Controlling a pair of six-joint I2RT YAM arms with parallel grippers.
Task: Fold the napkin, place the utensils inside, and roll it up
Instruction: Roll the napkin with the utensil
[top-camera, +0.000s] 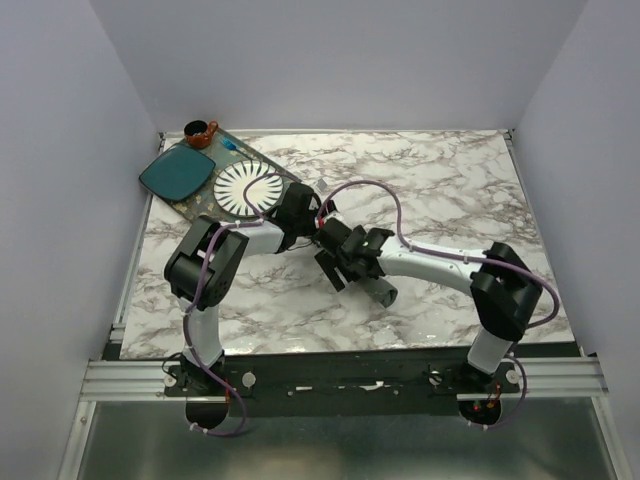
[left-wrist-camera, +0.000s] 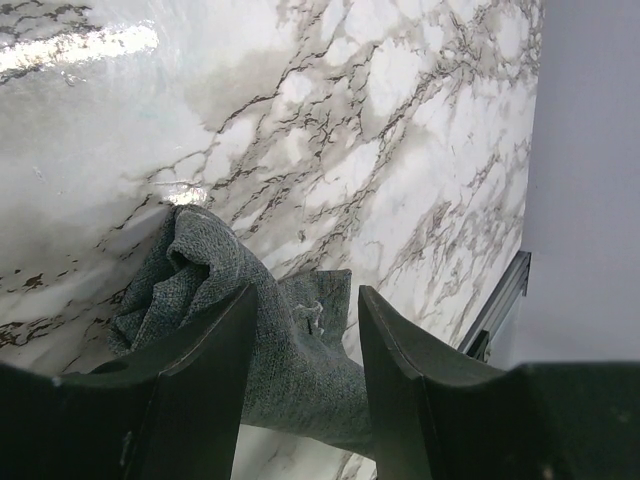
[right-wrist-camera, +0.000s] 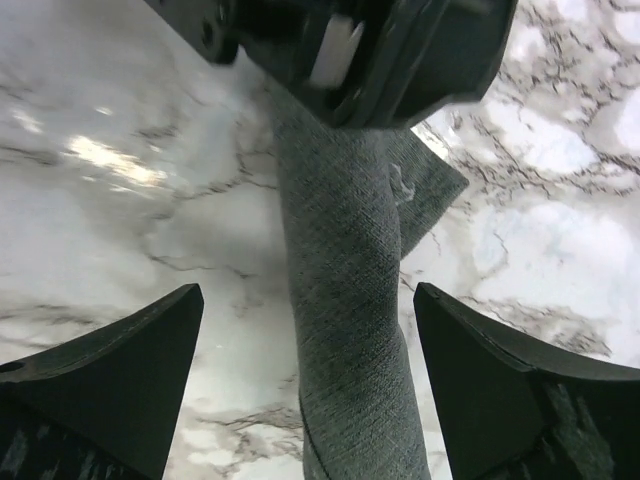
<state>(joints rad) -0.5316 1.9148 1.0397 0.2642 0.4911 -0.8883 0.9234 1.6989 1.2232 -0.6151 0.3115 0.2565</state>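
Left gripper (left-wrist-camera: 305, 300) pinches the rolled napkin (right-wrist-camera: 345, 300); right gripper (right-wrist-camera: 308, 292), spread wide, straddles it. From above both hide it; white plate (top-camera: 248, 188) and teal plate (top-camera: 176, 174) sit side by side.

Bright, even overhead light; white glare streaks on the glossy marble table (left-wrist-camera: 80, 45) in both wrist views; soft shadows beneath the arms (top-camera: 430, 262); near fingers (right-wrist-camera: 100, 380) dark and slightly blurred.
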